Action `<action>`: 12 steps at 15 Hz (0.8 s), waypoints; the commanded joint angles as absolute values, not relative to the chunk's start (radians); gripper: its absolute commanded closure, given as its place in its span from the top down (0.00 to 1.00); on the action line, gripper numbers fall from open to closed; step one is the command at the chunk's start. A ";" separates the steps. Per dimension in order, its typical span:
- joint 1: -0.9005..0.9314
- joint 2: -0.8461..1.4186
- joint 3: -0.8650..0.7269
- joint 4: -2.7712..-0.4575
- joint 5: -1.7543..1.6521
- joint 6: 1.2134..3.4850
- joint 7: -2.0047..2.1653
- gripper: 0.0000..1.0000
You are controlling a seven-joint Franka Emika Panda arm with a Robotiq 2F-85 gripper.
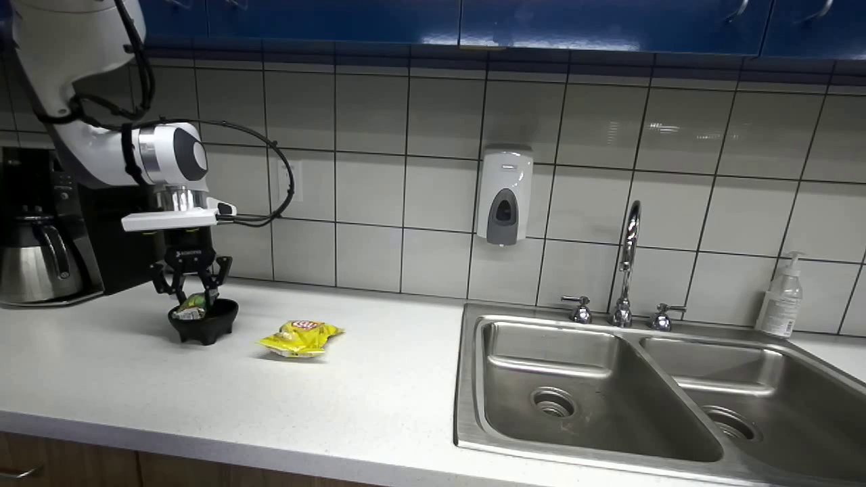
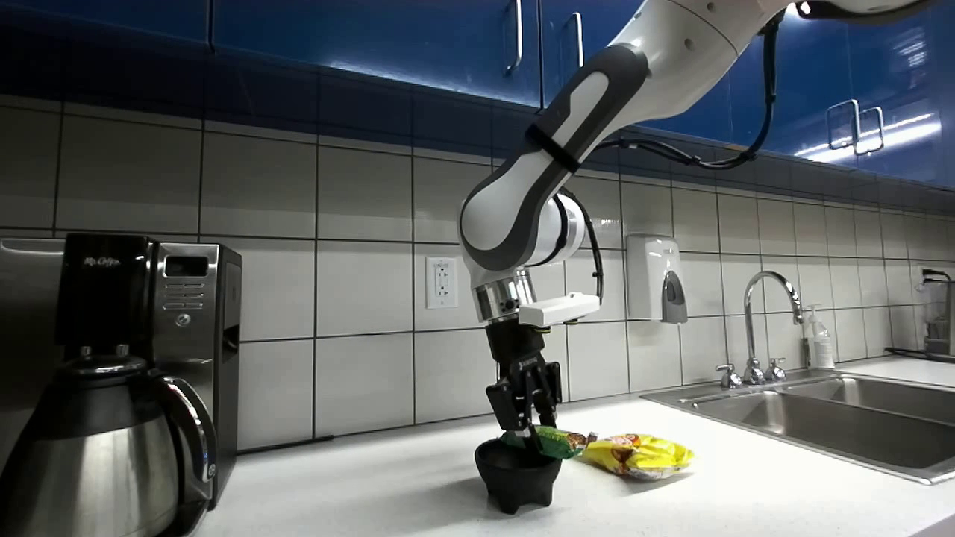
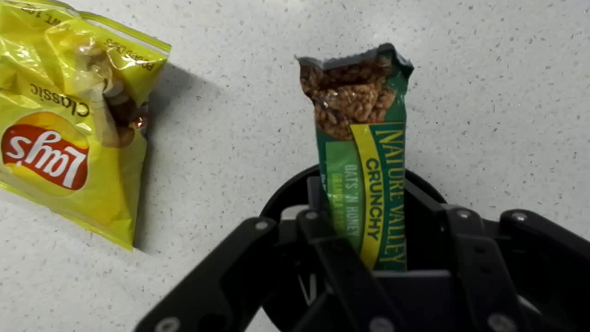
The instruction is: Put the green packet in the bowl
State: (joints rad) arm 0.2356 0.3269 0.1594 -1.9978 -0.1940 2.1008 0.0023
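The green packet (image 1: 191, 308), a granola bar wrapper, shows in both exterior views (image 2: 561, 442) and in the wrist view (image 3: 362, 138). The black bowl (image 1: 205, 330) stands on the white counter and also shows in an exterior view (image 2: 518, 477) and the wrist view (image 3: 295, 186). My gripper (image 3: 364, 193) points down into the bowl's opening, a finger against each long edge of the packet. It looks shut on the packet. One end of the packet is inside the bowl, and the other sticks out past the rim. Its lower end is hidden behind the gripper.
A yellow chip bag (image 1: 301, 338) lies on the counter close beside the bowl, also in the wrist view (image 3: 50, 152). A coffee maker (image 2: 190, 321) with a steel carafe (image 2: 104, 455) stands at the back. A double sink (image 1: 467, 379) with a faucet (image 1: 628, 257) is farther along.
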 commanded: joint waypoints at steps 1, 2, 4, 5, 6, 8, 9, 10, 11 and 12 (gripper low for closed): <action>0.252 0.375 0.151 -1.912 -0.221 2.039 0.046 0.16; 0.254 0.386 0.149 -1.900 -0.222 2.033 0.051 0.16; 0.257 0.403 0.147 -1.878 -0.224 2.015 0.058 0.16; 0.259 0.410 0.147 -1.867 -0.224 1.999 0.059 0.16; 0.260 0.416 0.146 -1.861 -0.224 1.988 0.061 0.16; 0.263 0.427 0.145 -1.846 -0.226 1.965 0.067 0.16; 0.264 0.431 0.144 -1.842 -0.227 1.958 0.068 0.16; 0.264 0.433 0.144 -1.838 -0.225 1.946 0.067 0.16; 0.265 0.436 0.143 -1.837 -0.227 1.939 0.069 0.16; 0.266 0.438 0.142 -1.834 -0.227 1.932 0.069 0.16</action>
State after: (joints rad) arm 0.2462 0.4216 0.1555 -1.8752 -0.1976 1.9897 0.0351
